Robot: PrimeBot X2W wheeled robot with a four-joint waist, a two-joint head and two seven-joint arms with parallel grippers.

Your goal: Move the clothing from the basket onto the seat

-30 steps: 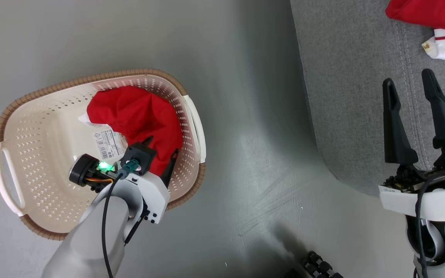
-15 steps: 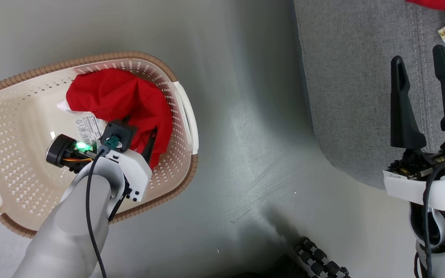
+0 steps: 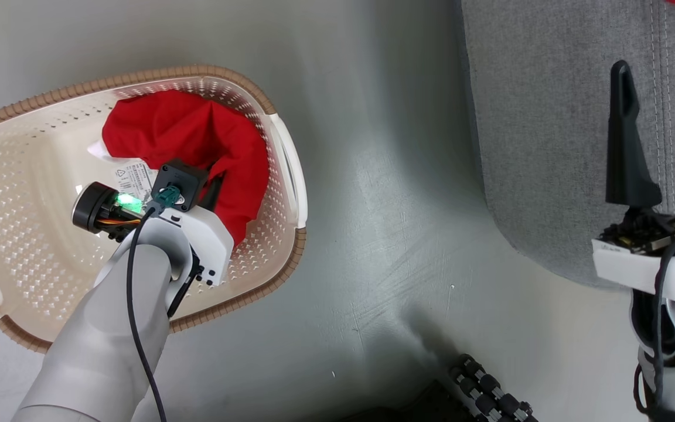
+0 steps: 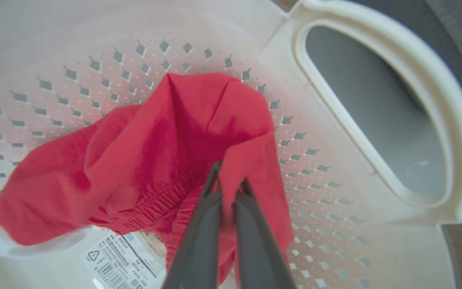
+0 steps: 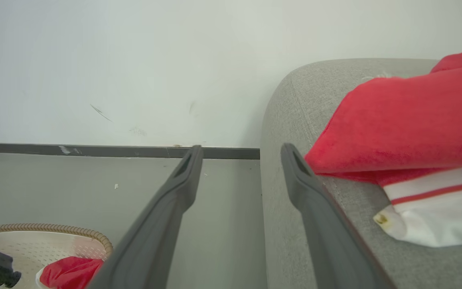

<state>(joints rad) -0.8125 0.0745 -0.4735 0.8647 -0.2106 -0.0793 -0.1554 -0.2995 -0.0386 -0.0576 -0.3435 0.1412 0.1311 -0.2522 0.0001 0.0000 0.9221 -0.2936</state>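
Basket point(image 3: 27, 193) sitting at left, red garment point(image 3: 179, 126) bunching inside near handle. Left gripper point(image 4: 230, 175) pinching its fold, fingers nearly together. Right gripper point(image 5: 242, 149) hovering at sofa point(image 3: 548, 146) edge, fingers spreading wide, gripping nothing. Second red garment point(image 5: 407, 116) lying on sofa.

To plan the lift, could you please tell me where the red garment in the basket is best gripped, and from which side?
Grip the garment at the bunched fold beside its gathered waistband, coming from above into the basket: the cloth rises in a ridge there. The left tool is shut on that fold.
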